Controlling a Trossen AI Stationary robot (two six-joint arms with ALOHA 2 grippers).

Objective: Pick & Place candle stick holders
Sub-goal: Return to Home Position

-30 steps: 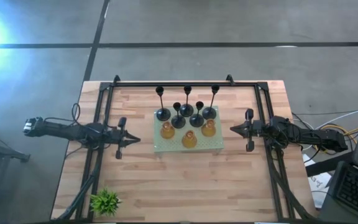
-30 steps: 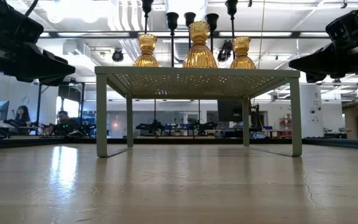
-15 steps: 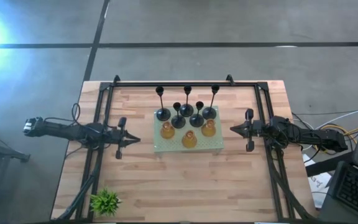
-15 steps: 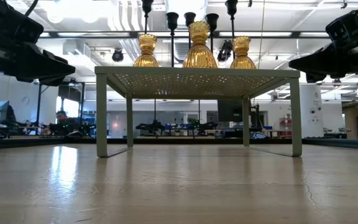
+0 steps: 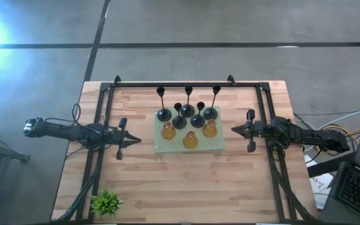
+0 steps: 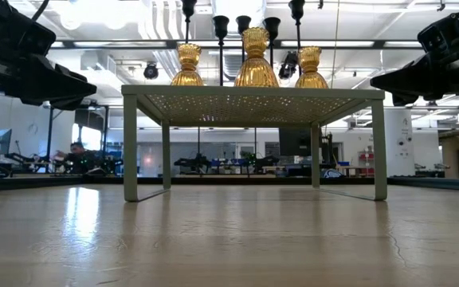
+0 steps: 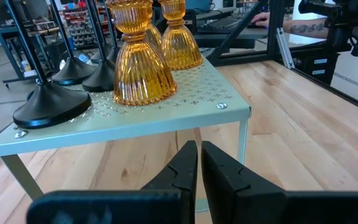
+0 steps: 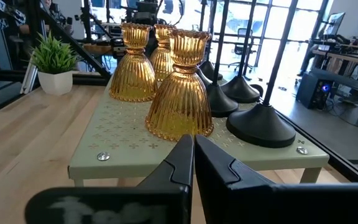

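Observation:
Several black candle stick holders (image 5: pixel 187 113) with domed bases and thin stems stand on a pale green perforated stand (image 5: pixel 159 149) at the table's middle. Three amber-orange holders (image 5: pixel 190 140) stand along the stand's near side; they also show in the low view (image 6: pixel 254 62). My left gripper (image 5: pixel 135 140) is shut and empty, left of the stand; it also shows in its wrist view (image 7: pixel 199 163). My right gripper (image 5: pixel 234 130) is shut and empty, right of the stand; it also shows in its wrist view (image 8: pixel 192 155).
A small green plant (image 5: pixel 105 202) sits at the table's near left corner. A black metal frame (image 5: pixel 174 84) runs along the far edge and down both sides. A keyboard and cables (image 5: pixel 354 187) lie off the table's right edge. People sit in the room behind (image 6: pixel 76 153).

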